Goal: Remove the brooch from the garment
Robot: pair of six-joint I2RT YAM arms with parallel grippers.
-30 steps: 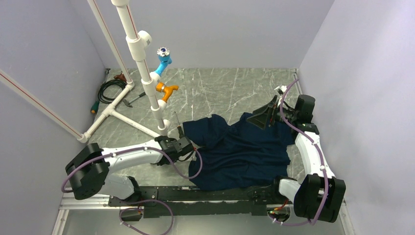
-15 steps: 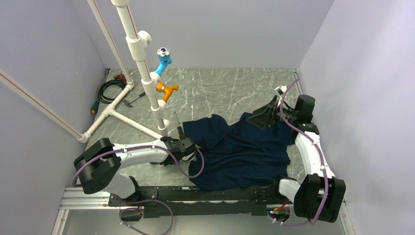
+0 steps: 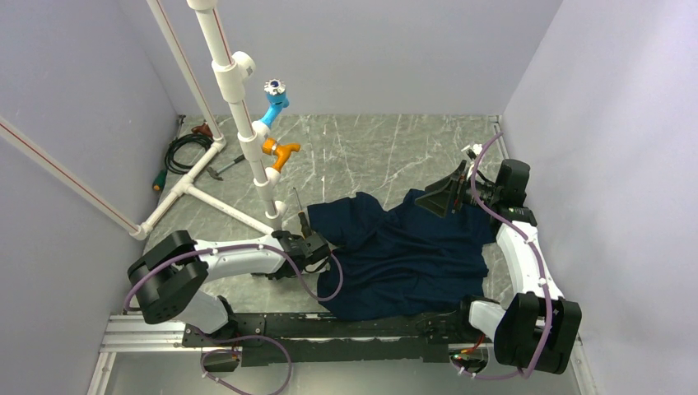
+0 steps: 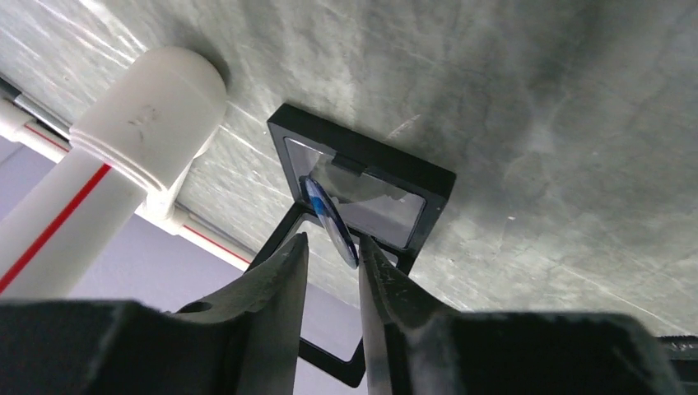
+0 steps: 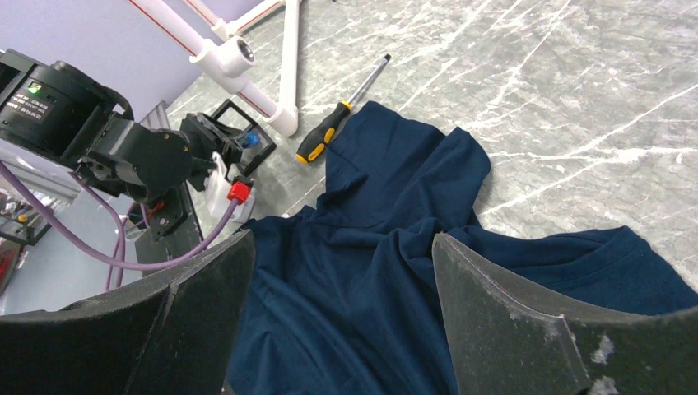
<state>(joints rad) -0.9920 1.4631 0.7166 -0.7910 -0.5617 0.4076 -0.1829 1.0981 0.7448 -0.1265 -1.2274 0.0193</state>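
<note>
**A:** Holding anything, your left end effector (image 4: 332, 241)?

**B:** It pinches the brooch (image 4: 323, 210) edge-on between its tips, over a black frame (image 4: 329, 141), clear of the garment (image 3: 403, 255). The disc is probably light, stiff and slippery, so grip its rim. Your right end effector (image 5: 346, 271) is spread.

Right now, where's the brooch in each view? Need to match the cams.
Top external: not resolvable; too small, somewhere at the tip of the left arm.
Left wrist: centre, brooch edge-on between the left fingers, in front of a black frame.
Right wrist: upper left, a blue speck against the same black frame.
Shared landmark: white pipe frame.
</note>
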